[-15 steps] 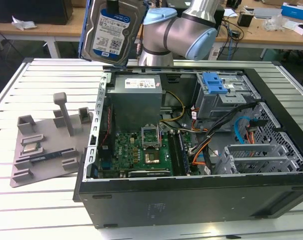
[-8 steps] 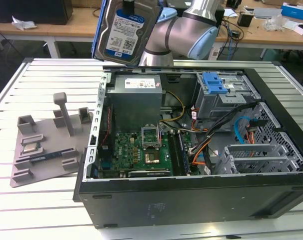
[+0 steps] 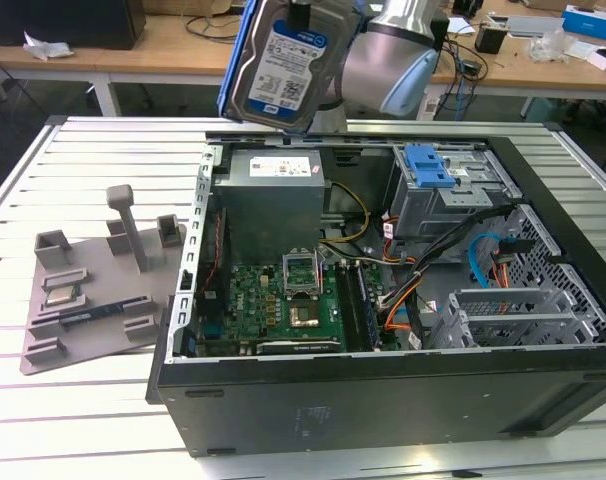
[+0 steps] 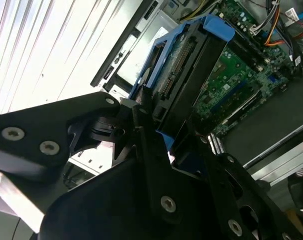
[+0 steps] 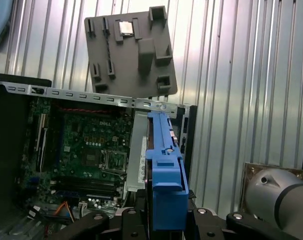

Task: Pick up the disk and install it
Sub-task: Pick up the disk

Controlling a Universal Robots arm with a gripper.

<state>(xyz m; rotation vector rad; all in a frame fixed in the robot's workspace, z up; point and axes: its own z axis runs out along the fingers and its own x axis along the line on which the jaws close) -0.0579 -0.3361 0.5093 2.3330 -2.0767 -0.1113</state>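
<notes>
We see a slatted metal table (image 3: pixel 103 150) carrying an open computer case (image 3: pixel 383 410) that lies on its side, its green motherboard (image 3: pixel 273 300) exposed inside. Behind the case rises the silver-and-blue arm (image 3: pixel 393 60). On the table, just beside the case on the exterior view's left, lies a grey tray (image 3: pixel 108 275) with small chip-like parts in its slots. In the case's far corner, toward the exterior view's right, sits a grey metal drive cage (image 3: pixel 453 205) with a blue latch (image 3: pixel 428 165) on top. The disk (image 3: pixel 283 60) hangs in the air above the case's far wall, tilted, its label facing the exterior camera, apart from the cage. In the second wrist view the gripper (image 4: pixel 166 127) is clenched on the disk's blue-framed edge, with black fingers (image 4: pixel 144 130) pressing on either side.
</notes>
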